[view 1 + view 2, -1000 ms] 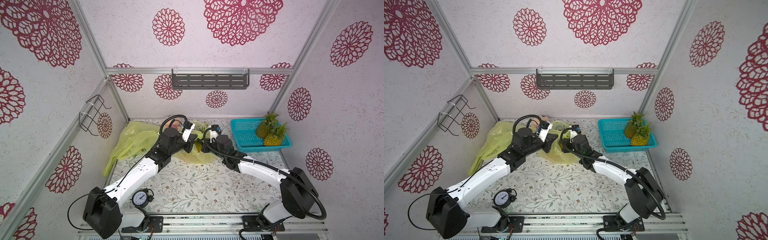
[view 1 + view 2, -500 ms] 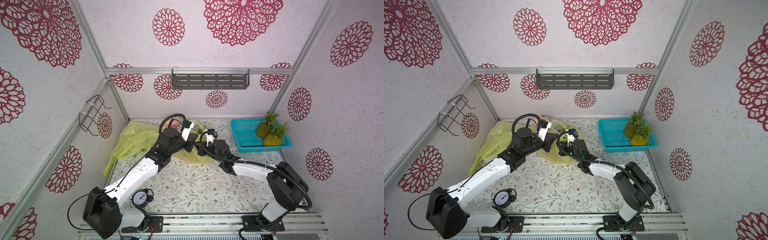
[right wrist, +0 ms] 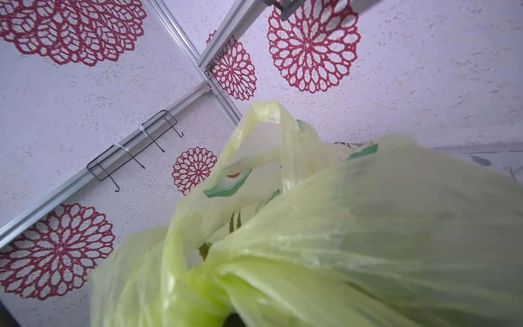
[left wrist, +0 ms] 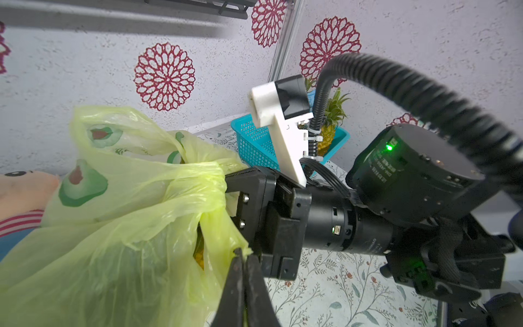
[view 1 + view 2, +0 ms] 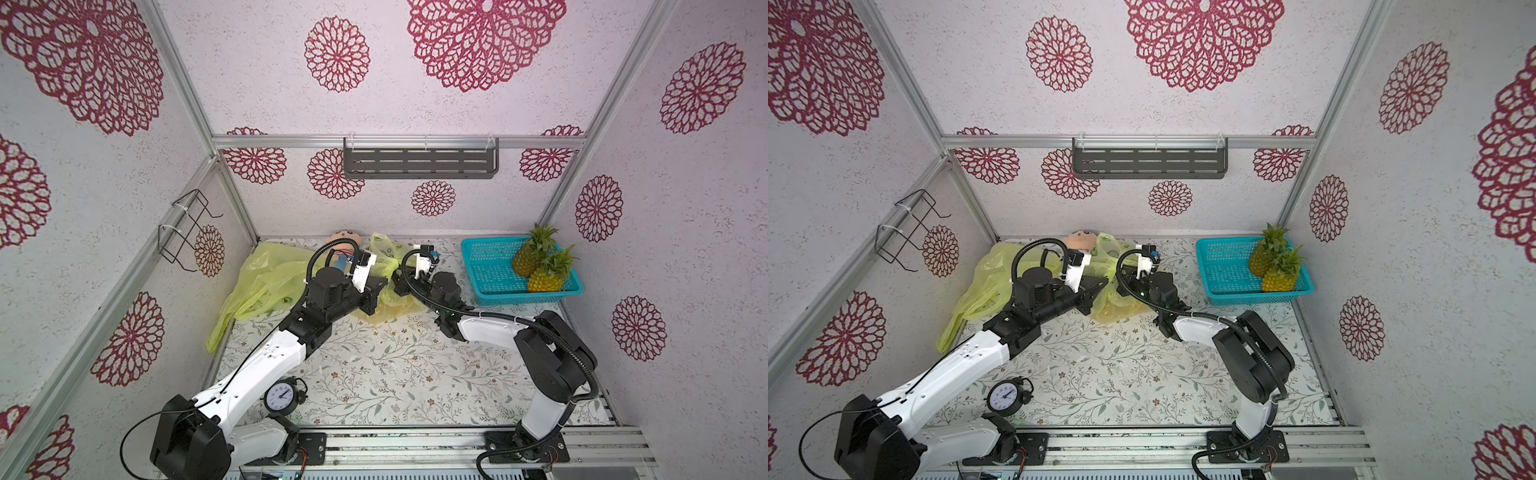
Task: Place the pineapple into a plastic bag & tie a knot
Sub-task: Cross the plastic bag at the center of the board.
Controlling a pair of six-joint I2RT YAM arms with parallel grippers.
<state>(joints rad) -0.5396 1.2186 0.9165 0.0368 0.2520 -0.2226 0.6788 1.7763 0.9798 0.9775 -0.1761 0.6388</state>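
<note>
A yellow-green plastic bag lies at the back middle of the table, between both grippers. In the left wrist view the bag has its handles twisted into a bunch. A bit of the yellow pineapple shows through a gap. My left gripper is shut on a thin edge of the bag. My right gripper is shut on the twisted bunch. In the right wrist view the bag covers the jaws.
A teal basket at the back right holds two more pineapples. Spare yellow bags lie at the back left, with a doll by the back wall. A small clock stands near the left arm's base.
The right arm's elbow has swung in toward the middle while its gripper stays on the bag. The left arm has hardly moved. Both grippers stay shut.
</note>
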